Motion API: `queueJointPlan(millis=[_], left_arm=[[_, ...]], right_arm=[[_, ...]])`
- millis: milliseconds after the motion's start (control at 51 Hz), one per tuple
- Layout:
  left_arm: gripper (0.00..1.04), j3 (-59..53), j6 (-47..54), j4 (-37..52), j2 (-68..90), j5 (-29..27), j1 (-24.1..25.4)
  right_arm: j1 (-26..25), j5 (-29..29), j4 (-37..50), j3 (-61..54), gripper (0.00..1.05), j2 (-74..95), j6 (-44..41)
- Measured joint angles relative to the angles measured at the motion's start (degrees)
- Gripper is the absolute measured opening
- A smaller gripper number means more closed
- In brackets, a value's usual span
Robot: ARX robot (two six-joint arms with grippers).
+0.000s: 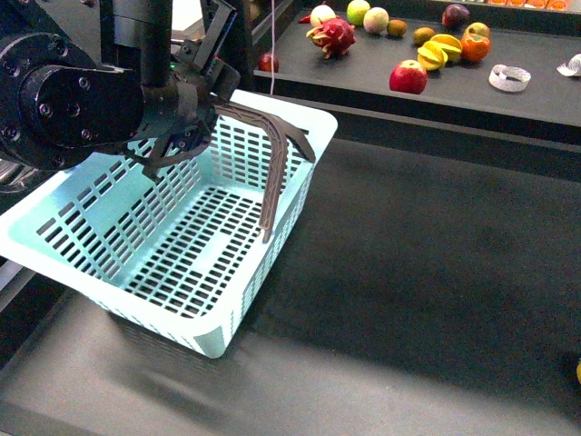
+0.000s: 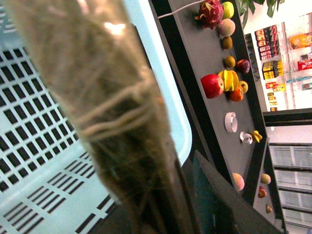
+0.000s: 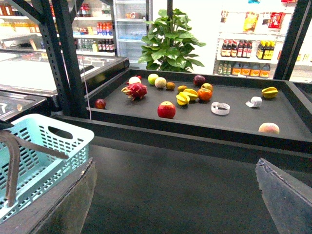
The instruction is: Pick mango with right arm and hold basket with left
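The broad dark surface point(image 1: 427, 272) fills most of the front view. At the left of the frame the light-blue slotted plastic basket point(image 1: 91, 213) hangs tilted above it, with a shadow underneath. At the upper left, the bulky dark left arm's pincer point(image 1: 182, 141) sits at the basket's far rim. In the left wrist view the tape-wrapped grey-brown handle point(image 2: 107, 112) runs straight across the lens, so I judge this pincer clenched on that handle. The holding half of the task looks done. The right pincer point(image 3: 175, 163) is released and empty, its two dark fingers point(image 3: 73, 200) spread at the lower corners of its own view and well short of the raised black fruit tray point(image 3: 234, 122). I cannot clearly pick out the mango; the small ridged yellow fruit point(image 3: 269, 91) at the upper right of that view, near the tray's far corner, is a star fruit. The pick is not yet begun: next the right arm must reach over the tray's lip, centre on the mango and close gently.
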State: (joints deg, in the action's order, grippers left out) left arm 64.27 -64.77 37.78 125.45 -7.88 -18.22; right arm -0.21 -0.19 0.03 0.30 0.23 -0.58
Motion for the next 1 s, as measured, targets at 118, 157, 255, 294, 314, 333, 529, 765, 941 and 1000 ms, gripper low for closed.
queueJointPlan(millis=[118, 157, 255, 294, 314, 333, 529, 765, 941, 1000], left_arm=[[0.07, -1.07, 2.05, 0.0, -0.68, -0.11, -0.68], [0.07, -1.6, 4.26, 0.09, -1.2, 0.31, -0.98], [0.07, -3.56, 6.82, 0.94, -2.47, 0.76, -1.75], [0.07, -4.33, 7.52, 1.44, -3.02, 1.4, -1.97], [0.07, -4.92, 7.96, 1.84, -3.34, 2.05, -2.16], [0.07, -5.53, 8.26, 2.34, -3.72, 2.73, -2.27], [0.07, -9.84, 11.41, 5.64, -7.15, 7.76, -3.58], [0.07, -12.96, 16.68, 9.62, -12.55, 11.82, -5.88], [0.06, -14.6, 21.66, 12.94, -14.47, 12.39, -9.03], [0.06, -15.72, 25.07, 16.0, -14.47, 13.14, -10.71]], right_arm=[[0.0, -0.02, 0.0, 0.0, 0.97, 0.0, 0.0], [0.0, -0.02, 0.0, 0.0, 0.97, 0.0, -0.02], [0.0, -0.02, 0.0, 0.0, 0.97, 0.0, 0.0], [0.0, 0.0, 0.0, 0.0, 0.97, 0.0, 0.0], [0.0, -0.02, 0.0, 0.0, 0.97, 0.0, 0.0], [0.0, -0.02, 0.0, 0.0, 0.97, 0.0, 0.0], [0.0, -0.02, 0.0, 0.0, 0.97, 0.0, 0.0], [0.0, -0.02, 0.0, 0.0, 0.97, 0.0, 0.0], [0.0, -0.02, 0.0, 0.0, 0.97, 0.0, 0.0], [0.0, -0.02, 0.0, 0.0, 0.97, 0.0, 0.0]])
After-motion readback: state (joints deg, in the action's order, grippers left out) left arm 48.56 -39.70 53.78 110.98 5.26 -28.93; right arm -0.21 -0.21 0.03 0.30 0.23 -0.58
